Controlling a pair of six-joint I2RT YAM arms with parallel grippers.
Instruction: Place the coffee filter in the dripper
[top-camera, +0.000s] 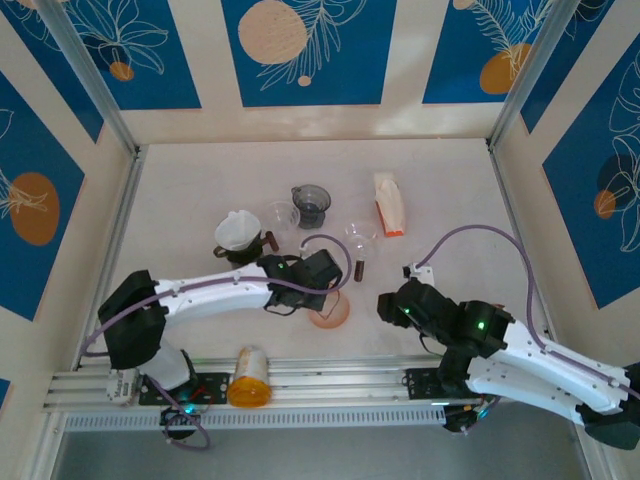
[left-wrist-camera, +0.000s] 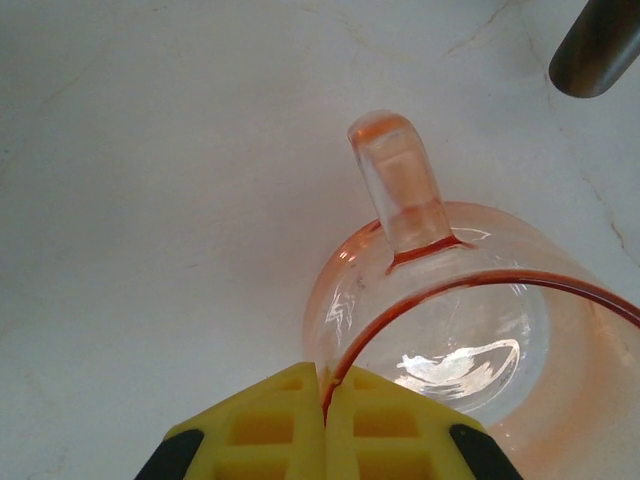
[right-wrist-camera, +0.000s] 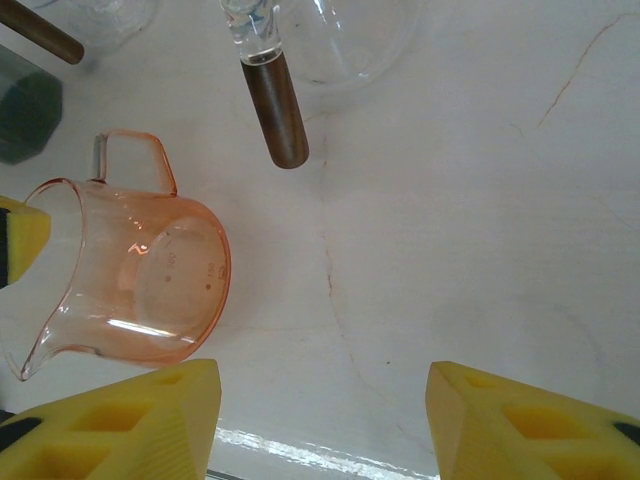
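Left wrist: left fingers (left-wrist-camera: 272, 425) pinch the rim of the orange cup (left-wrist-camera: 450, 320), right fingers (right-wrist-camera: 150, 410) wide, empty; seemingly a clearing step, next needs release, then reaching the white filter (top-camera: 237, 228) far left.

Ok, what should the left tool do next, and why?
Probably release the cup where it is: the left tool is shut on its rim, and the cup sits close to the dripper, near the open right tool.

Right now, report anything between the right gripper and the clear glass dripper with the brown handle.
Nothing visible: bare white table between right gripper and glass dripper; the translucent orange cup sits beside that path.
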